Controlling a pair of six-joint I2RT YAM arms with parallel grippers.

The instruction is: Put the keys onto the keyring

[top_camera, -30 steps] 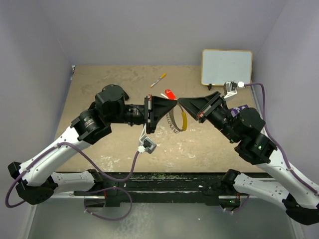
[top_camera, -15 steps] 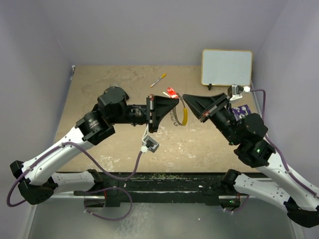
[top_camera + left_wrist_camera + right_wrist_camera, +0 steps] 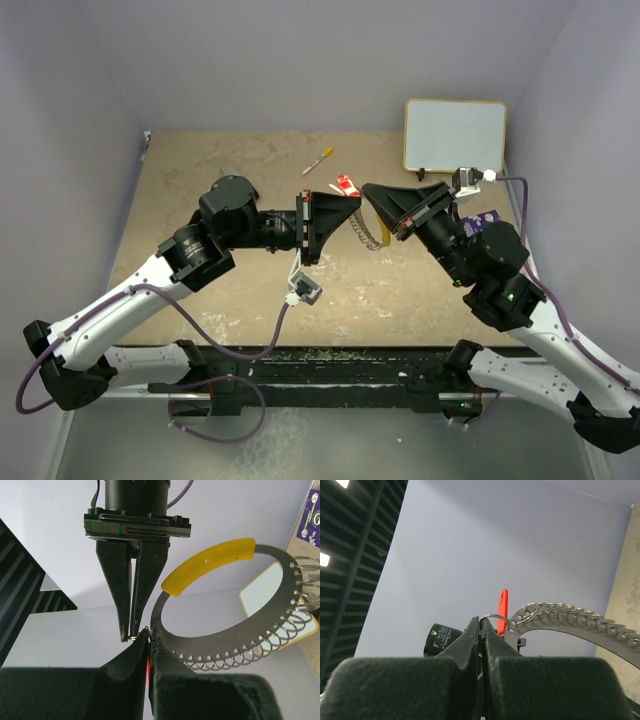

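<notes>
The keyring [image 3: 235, 635] is a flat metal band with a yellow arc [image 3: 210, 562] and many small split rings, held up in the air. My left gripper [image 3: 148, 630] is shut on the band's end. My right gripper [image 3: 481, 622] is shut on the small split ring [image 3: 496, 619] of the keys, whose red tag [image 3: 503, 609] stands up beside the band's end [image 3: 520, 617]. In the top view the two grippers meet tip to tip, left gripper [image 3: 354, 206] and right gripper [image 3: 368, 192]. The red tag [image 3: 345, 185] sits just behind them and the keyring [image 3: 366, 230] hangs below.
A whiteboard [image 3: 455, 135] lies at the back right. A yellow-tipped marker [image 3: 318, 160] lies behind the grippers. A purple card [image 3: 485, 220] lies under the right arm. Walls close the table on both sides and behind.
The left arm has pushed a little to the right. The right gripper has shifted up slightly. The keyring has swung, its yellow arc now further right.
</notes>
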